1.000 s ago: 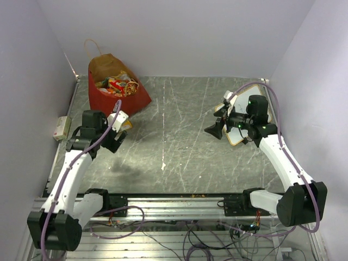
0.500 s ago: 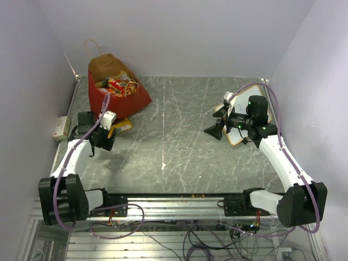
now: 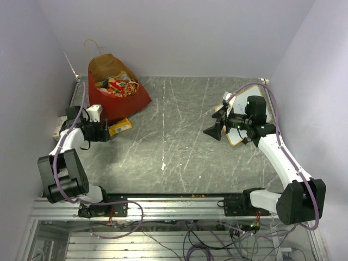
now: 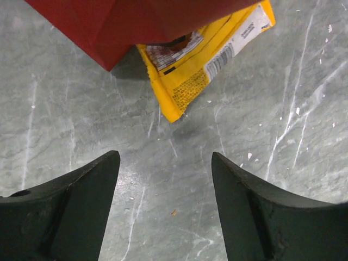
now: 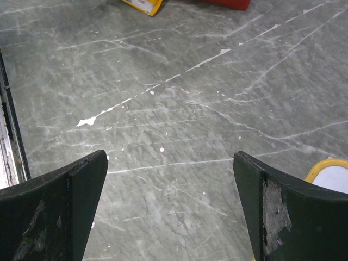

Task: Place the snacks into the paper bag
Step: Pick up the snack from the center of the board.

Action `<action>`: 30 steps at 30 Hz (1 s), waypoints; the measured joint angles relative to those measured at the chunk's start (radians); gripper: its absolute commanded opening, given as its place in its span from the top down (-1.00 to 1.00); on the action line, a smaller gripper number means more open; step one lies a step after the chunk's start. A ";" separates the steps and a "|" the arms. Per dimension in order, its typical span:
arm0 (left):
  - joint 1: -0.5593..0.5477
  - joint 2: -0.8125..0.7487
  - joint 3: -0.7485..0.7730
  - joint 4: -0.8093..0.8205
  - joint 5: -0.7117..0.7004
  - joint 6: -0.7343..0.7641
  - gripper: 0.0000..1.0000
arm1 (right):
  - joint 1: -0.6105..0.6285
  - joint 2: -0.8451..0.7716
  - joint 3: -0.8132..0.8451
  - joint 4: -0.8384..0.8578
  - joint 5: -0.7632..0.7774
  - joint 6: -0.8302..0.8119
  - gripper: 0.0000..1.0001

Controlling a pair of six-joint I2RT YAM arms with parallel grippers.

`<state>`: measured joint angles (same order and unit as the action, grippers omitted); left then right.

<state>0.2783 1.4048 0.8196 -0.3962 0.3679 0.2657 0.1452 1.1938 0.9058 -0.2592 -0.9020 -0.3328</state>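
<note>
The red paper bag (image 3: 117, 98) stands at the back left with several snacks (image 3: 115, 85) showing in its open top. One yellow snack packet (image 3: 120, 126) lies flat on the table against the bag's front corner, one end tucked under the bag. In the left wrist view this packet (image 4: 201, 65) is just ahead of my left gripper (image 4: 164, 163), below the bag (image 4: 136, 22). My left gripper (image 3: 103, 132) is open and empty, a short way left of the packet. My right gripper (image 3: 213, 130) hovers open and empty at the right (image 5: 169, 157).
A white board with an orange edge (image 3: 235, 138) lies under the right arm, its corner also in the right wrist view (image 5: 331, 176). A small white box (image 3: 58, 126) sits at the table's left edge. Walls close in the table on three sides.
My left arm has come down close to the yellow packet, which stays on the table by the bag. Its jaws have narrowed a little. The right arm has barely moved.
</note>
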 measured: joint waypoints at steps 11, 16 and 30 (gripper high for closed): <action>0.111 0.138 0.000 0.071 0.161 -0.147 -0.43 | -0.003 0.018 -0.001 0.001 0.000 0.000 -1.00; 0.112 0.171 0.000 0.124 0.190 -0.215 -0.39 | -0.006 0.018 -0.002 0.001 0.000 -0.001 -1.00; 0.113 0.317 0.023 0.275 0.289 -0.368 -0.06 | -0.007 0.027 -0.011 0.006 -0.012 0.000 -1.00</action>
<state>0.3916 1.7222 0.8421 -0.1207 0.6571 -0.1024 0.1383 1.2213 0.8944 -0.2531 -0.9138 -0.3332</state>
